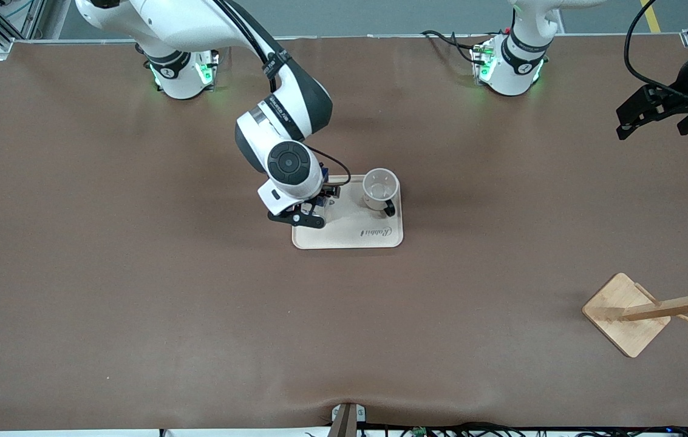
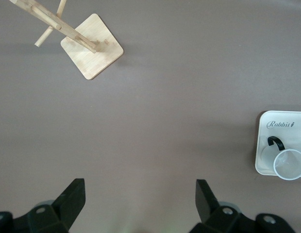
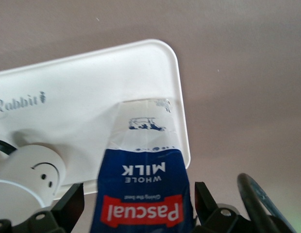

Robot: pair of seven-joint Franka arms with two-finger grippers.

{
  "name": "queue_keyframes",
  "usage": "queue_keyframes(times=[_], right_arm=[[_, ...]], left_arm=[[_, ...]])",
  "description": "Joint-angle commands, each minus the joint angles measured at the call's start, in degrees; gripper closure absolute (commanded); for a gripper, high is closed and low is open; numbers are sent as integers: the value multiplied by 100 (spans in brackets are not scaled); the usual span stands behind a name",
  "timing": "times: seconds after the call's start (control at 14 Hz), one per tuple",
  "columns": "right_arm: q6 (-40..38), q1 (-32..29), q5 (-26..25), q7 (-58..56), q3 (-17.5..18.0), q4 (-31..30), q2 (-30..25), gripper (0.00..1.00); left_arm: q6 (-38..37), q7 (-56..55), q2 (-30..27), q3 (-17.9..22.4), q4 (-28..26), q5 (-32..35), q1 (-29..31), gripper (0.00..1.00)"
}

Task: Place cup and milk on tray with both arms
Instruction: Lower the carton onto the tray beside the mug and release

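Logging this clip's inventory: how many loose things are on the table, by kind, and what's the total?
Cups: 1, the cup on the tray
Milk cartons: 1, the milk standing on the tray between the right gripper fingers
Trays: 1
Wooden racks: 1, the wooden rack toward the left arm's end
Total: 4

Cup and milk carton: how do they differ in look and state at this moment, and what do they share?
The cup is white and round with a smiley face; the milk carton is dark blue and boxy with a red label. The cup stands free of either arm, while the carton sits between the open fingers of the right gripper. Both stand on the tray. The left gripper waits open over bare table.
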Motion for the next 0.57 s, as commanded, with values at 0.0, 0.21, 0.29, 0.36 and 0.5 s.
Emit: queue_keyframes(times=[0.0, 0.21, 0.29, 0.36, 0.5], right_arm=[[-207, -7, -48, 44, -12, 365, 77, 0], [-699, -121, -22, 27, -21, 680, 76, 0], [-708, -121, -22, 35, -21, 699, 85, 0], [-717, -121, -22, 36, -21, 717, 77, 0], [-735, -130, -5, 36, -21, 726, 42, 0]], left_arm=[[67, 106, 27, 46, 2, -106, -38, 0], [67, 106, 36, 46, 10, -106, -38, 0], [67, 106, 36, 46, 10, -106, -38, 0], [67, 106, 27, 46, 10, -115, -38, 0], [67, 114, 18, 46, 10, -115, -38, 0]])
